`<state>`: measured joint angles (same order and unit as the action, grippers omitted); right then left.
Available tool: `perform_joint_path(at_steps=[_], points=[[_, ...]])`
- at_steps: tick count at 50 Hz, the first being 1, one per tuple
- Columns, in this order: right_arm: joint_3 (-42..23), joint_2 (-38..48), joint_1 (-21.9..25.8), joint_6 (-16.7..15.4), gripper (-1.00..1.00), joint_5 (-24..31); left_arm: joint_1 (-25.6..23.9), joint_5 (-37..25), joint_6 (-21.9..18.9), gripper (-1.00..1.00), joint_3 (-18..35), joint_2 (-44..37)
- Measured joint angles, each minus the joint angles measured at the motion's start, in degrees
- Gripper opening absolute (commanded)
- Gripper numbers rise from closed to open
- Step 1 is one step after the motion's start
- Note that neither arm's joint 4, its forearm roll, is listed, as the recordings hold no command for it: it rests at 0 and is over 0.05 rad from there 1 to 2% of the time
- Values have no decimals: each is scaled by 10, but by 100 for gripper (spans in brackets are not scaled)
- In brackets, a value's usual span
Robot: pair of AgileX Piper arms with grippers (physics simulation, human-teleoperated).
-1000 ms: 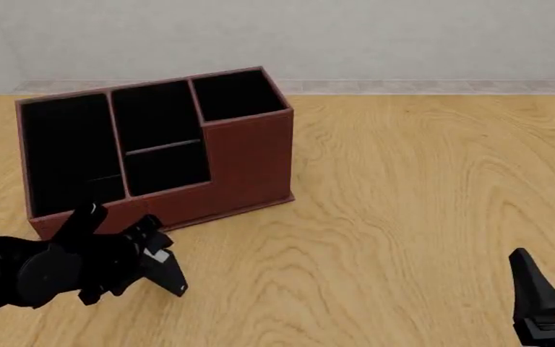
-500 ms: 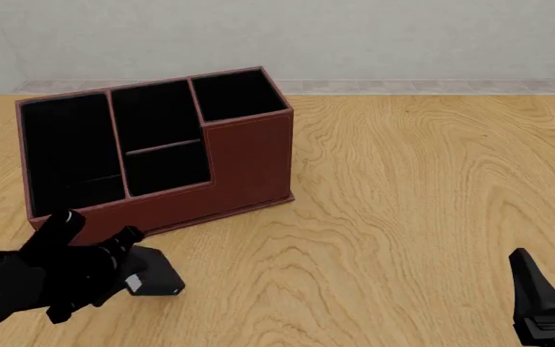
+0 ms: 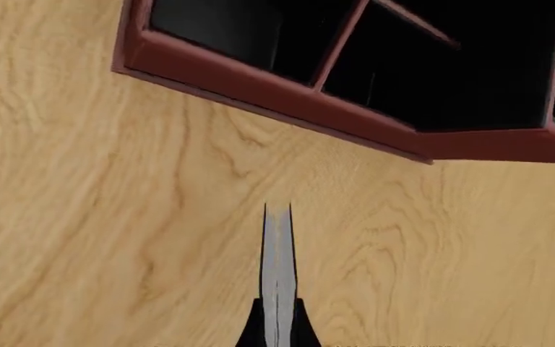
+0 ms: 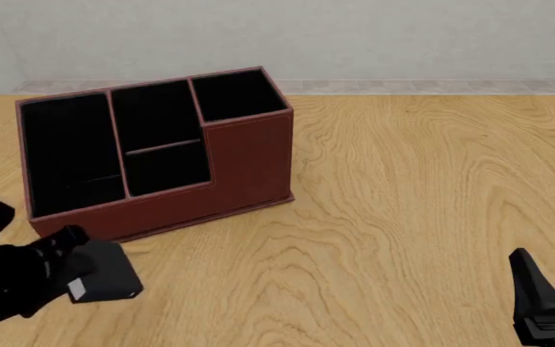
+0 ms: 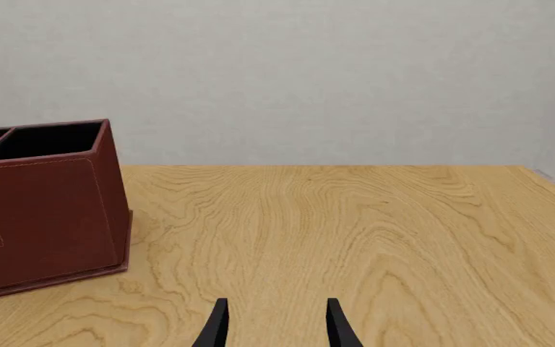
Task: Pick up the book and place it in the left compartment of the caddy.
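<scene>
The caddy [image 4: 248, 155] stands at the back left of the table, a reddish-brown box with black sections. Its left compartment [image 4: 70, 152] is the tall wide one at the left end. My left gripper [image 4: 77, 259] is shut on the small black book [image 4: 112, 276] and holds it just in front of the caddy's left end, above the table. In the left wrist view the book [image 3: 277, 246] shows edge-on, its white page edge between my left gripper [image 3: 277, 327], with the caddy [image 3: 287, 97] beyond. My right gripper [image 4: 551, 303] is open and empty at the front right.
The wooden table [image 4: 412, 188] stretches to the right of the caddy. A grey wall [image 4: 355, 36] runs behind the table's far edge. In the right wrist view the caddy's small end section [image 5: 51, 202] is at the left and my right gripper [image 5: 275, 329] is low over bare wood.
My left gripper has moved left with the book, which has turned to show its broad face. The right arm has not moved.
</scene>
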<state>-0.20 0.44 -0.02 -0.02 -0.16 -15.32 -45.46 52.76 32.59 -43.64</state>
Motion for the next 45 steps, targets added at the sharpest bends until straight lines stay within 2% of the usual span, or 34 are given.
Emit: perform_joint_path(at_steps=[8, 23, 33, 45], points=[[0, 0, 0, 0, 100, 0, 25, -50, -33, -100, 46, 16], [0, 0, 0, 0, 100, 0, 97, -121, -127, -100, 168, -7], [0, 0, 0, 0, 100, 0, 147, -141, -199, -100, 243, -36], [0, 0, 0, 0, 100, 0, 195, -145, -293, -100, 303, -67]])
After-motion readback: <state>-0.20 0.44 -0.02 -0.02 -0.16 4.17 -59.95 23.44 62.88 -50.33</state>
